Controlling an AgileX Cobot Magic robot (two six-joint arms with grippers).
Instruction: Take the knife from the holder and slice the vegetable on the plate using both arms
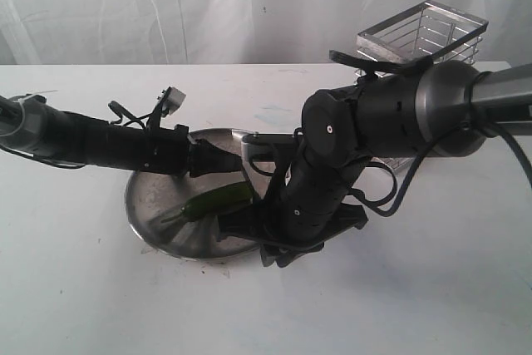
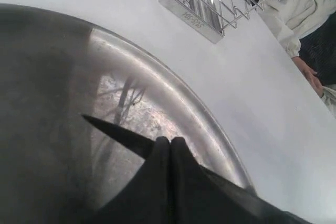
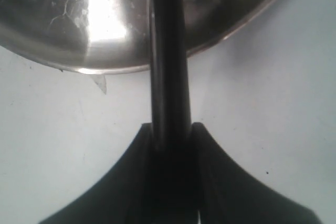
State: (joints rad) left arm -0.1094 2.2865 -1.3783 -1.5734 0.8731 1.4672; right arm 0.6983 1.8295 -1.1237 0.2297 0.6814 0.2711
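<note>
The green vegetable lies on the round steel plate, stem toward the left. My right gripper is shut on the black knife, which reaches from the jaws over the plate's near rim. In the exterior view the right arm bends down at the plate's front right and hides most of the knife. My left gripper hovers over the far side of the plate, apart from the vegetable. Its fingertips are nearly closed with a thin dark object between them. The wire-mesh holder stands at the back right.
The holder stands just beyond the plate's rim in the left wrist view. A person in white sits past the table's far corner. A small scrap sticks out at the plate's edge. White cloth hangs behind the table.
</note>
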